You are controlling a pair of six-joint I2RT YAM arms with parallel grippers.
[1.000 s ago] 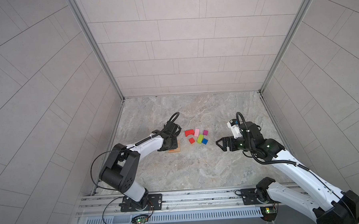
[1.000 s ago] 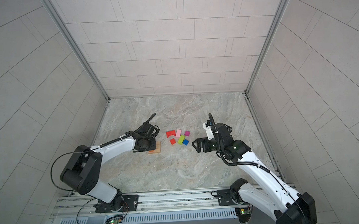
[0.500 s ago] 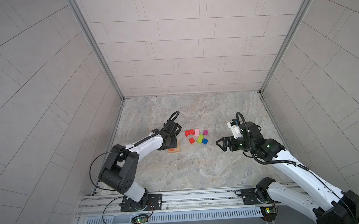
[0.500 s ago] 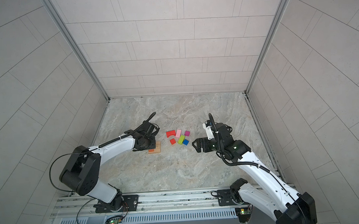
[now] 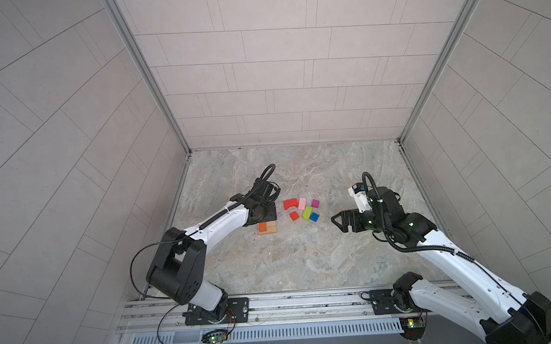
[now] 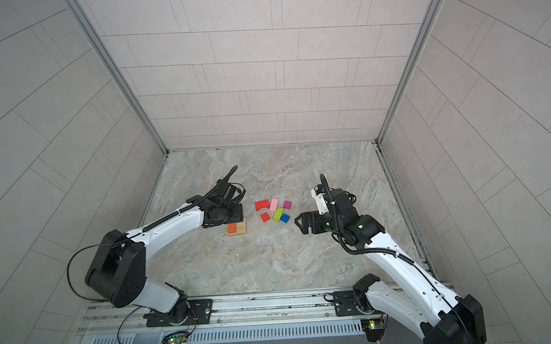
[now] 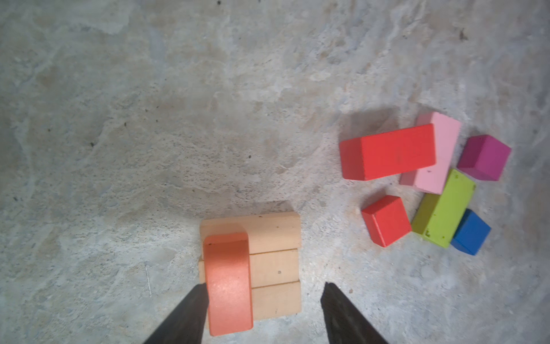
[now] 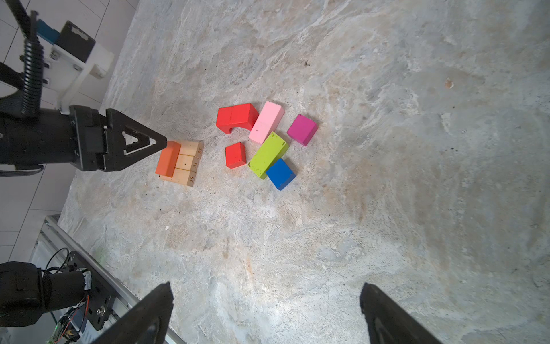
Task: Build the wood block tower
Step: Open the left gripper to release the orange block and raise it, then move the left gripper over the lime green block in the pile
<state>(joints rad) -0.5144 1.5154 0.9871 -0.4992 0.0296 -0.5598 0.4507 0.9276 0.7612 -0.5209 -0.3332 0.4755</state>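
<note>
**Top views.** In both top views the tower [image 5: 267,232] stands on the counter [image 5: 303,261], left of centre. It consists of three tan bars [image 5: 272,228] laid side by side, with the orange oblong [image 5: 263,227] on top at their left end. The left tool [image 5: 266,213] hangs over the tower's far edge, and its fingers are hidden under its own body. The loose blocks lie just right of the tower:
- Far row: red arch [image 6: 262,205], pink oblong [image 6: 273,204], magenta cube [image 6: 287,205].
- Near row: red cube [image 6: 265,217], lime oblong [image 6: 278,214], blue cube [image 6: 285,218].

The right tool [image 5: 334,220] hovers to the right of this cluster, apart from it, with its tips pointing toward it.

**Left wrist view.** The left tool [image 7: 265,284] is open, its jaws parted far wider than the orange oblong [image 7: 229,283]. One finger [image 7: 190,309] sits right against the oblong's side. The other finger [image 7: 342,312] stands beyond the ends of the tan bars [image 7: 273,268], apart from them. The oblong lies crosswise over all three bars and nothing clamps it.

**Right wrist view.** The right tool [image 8: 266,297] is open wide, with only bare counter between its jaws. The pink oblong [image 8: 266,122] touches the red arch [image 8: 236,117] and the lime oblong [image 8: 268,155]. The lime oblong touches the blue cube [image 8: 280,173]. The red cube [image 8: 235,155] and the magenta cube [image 8: 302,129] sit just beside these.
</note>
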